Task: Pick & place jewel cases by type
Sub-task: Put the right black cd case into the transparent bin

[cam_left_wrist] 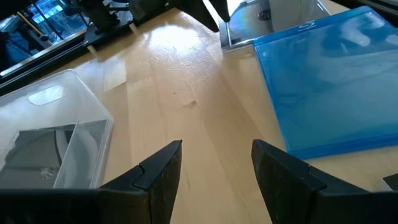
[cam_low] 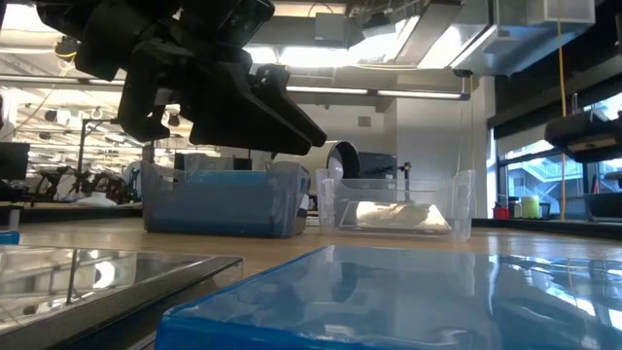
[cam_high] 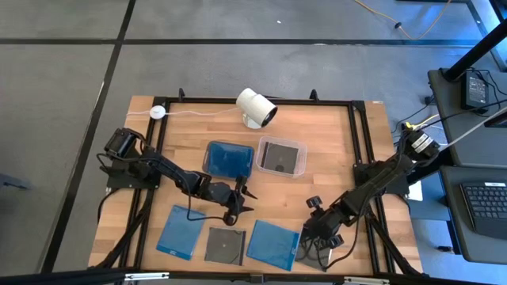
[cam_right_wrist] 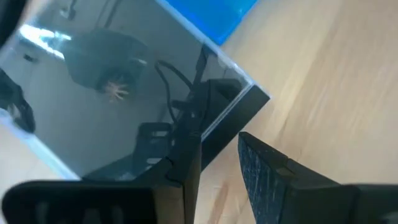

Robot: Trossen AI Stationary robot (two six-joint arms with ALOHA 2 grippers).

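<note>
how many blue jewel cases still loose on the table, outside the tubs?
2. One blue case lies at the near-left, beside the grey case; the other blue case lies right of that grey one. The left tub holds blue cases too; their number is unclear.

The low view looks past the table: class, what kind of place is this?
Probably a robotics lab or open workshop. Ceiling strip lights run over a wide hall, more equipment stands far behind, and the high view shows a laptop on a side desk.

A white lamp (cam_high: 255, 108) stands behind two plastic tubs (cam_high: 283, 156) on the wooden table (cam_high: 333, 170).
</note>
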